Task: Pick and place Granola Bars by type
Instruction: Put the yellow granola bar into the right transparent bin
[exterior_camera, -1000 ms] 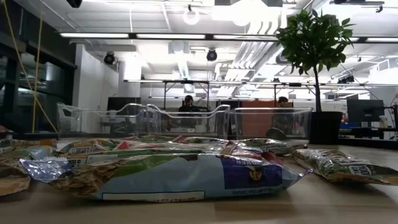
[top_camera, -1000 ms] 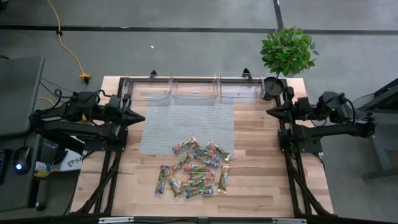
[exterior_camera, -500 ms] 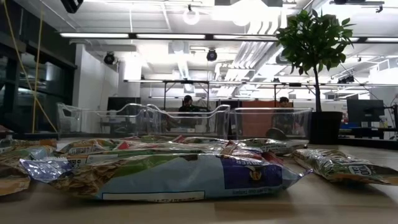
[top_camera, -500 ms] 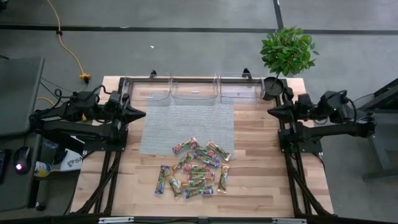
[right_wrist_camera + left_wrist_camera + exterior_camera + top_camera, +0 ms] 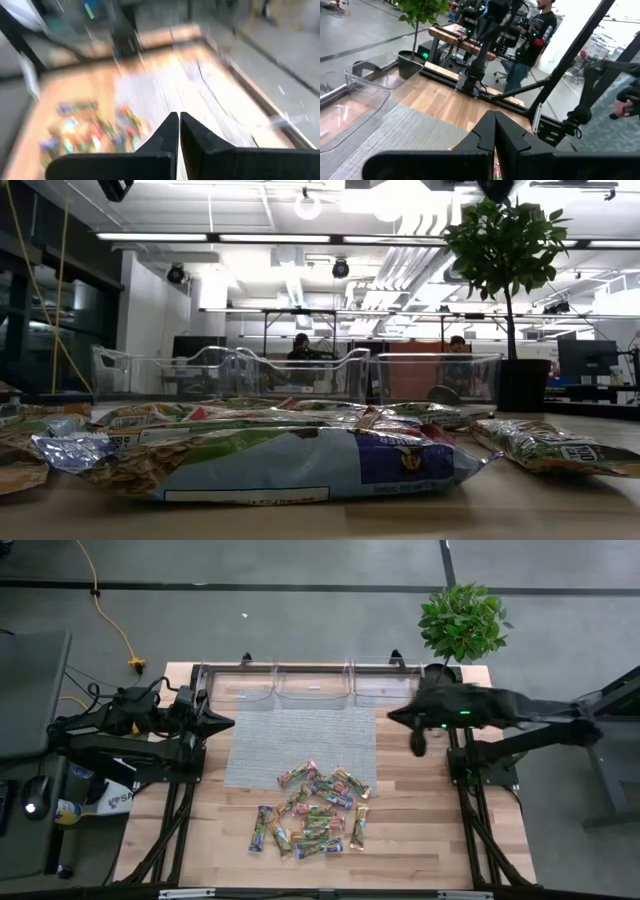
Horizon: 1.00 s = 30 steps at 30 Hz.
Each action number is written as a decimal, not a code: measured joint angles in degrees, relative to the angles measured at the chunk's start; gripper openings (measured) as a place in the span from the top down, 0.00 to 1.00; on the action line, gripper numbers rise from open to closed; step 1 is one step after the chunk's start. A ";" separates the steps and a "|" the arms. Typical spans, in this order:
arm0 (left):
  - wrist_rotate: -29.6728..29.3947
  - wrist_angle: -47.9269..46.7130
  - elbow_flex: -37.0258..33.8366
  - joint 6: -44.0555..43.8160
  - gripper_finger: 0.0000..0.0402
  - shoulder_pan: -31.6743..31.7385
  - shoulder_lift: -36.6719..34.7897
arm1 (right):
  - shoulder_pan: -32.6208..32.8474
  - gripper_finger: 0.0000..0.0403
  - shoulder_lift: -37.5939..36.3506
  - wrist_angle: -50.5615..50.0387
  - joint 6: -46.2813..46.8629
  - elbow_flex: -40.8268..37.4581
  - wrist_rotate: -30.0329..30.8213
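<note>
Several granola bars [image 5: 312, 810] in shiny blue, red and green-orange wrappers lie in a loose pile on the near half of the wooden table, just near of a grey mesh mat [image 5: 300, 745]. In the low view a blue-wrapped bar [image 5: 290, 465] fills the foreground. My left gripper [image 5: 228, 723] hovers shut at the mat's left edge; its wrist view shows the fingers [image 5: 494, 131] closed together. My right gripper [image 5: 392, 717] is shut, above the mat's right edge, far from the pile; its fingers [image 5: 178, 131] meet in the blurred wrist view.
Three clear plastic bins [image 5: 312, 685] stand in a row along the table's far edge. A potted plant [image 5: 462, 622] sits at the far right corner. Bare wood lies left and right of the pile. People show in the room beyond.
My right arm has swung quickly from its rest at the table's right edge toward the left, its gripper now over the mat's right edge. My left gripper has barely moved. The bars have stayed put.
</note>
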 joint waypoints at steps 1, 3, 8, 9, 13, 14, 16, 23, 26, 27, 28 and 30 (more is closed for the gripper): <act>0.00 -0.10 0.02 0.23 1.00 0.00 0.00 | 0.00 0.98 3.66 -4.61 0.07 3.32 0.70; 0.00 -0.75 0.04 0.53 1.00 0.00 0.00 | 0.00 0.94 10.30 -12.93 1.15 9.38 1.98; -0.42 -2.60 0.04 3.32 1.00 0.02 0.00 | 0.00 0.75 23.58 -22.63 5.01 17.12 1.38; -0.44 -3.04 0.04 3.36 1.00 0.01 0.00 | 0.00 0.70 25.69 -22.15 5.79 17.48 0.63; -0.46 -3.21 0.04 3.36 1.00 0.01 0.00 | 0.00 0.51 32.81 -21.32 10.29 17.66 -6.84; -0.46 -3.22 0.04 3.36 1.00 0.01 0.00 | 0.00 0.46 34.55 -21.67 11.71 17.66 -8.20; -0.46 -3.33 0.04 3.36 1.00 0.01 0.00 | 0.00 0.39 37.85 -21.81 14.44 17.66 -10.65; -1.93 -4.74 0.04 5.71 1.00 0.01 0.00 | 0.95 0.31 46.48 -20.61 19.06 17.64 -15.63; -4.35 -5.15 0.04 5.94 1.00 0.02 0.00 | 2.66 0.32 48.32 -19.95 21.36 17.64 -15.42; -5.41 -5.51 0.04 5.96 1.00 0.00 0.00 | 3.31 0.31 48.82 -19.53 22.25 17.64 -15.28; -6.45 -5.98 0.04 5.94 1.00 0.00 0.00 | 3.92 0.31 49.17 -19.04 23.36 17.64 -14.86; -8.43 -7.11 0.04 5.94 1.00 0.00 0.00 | 5.27 0.31 49.58 -18.00 26.50 17.59 -13.25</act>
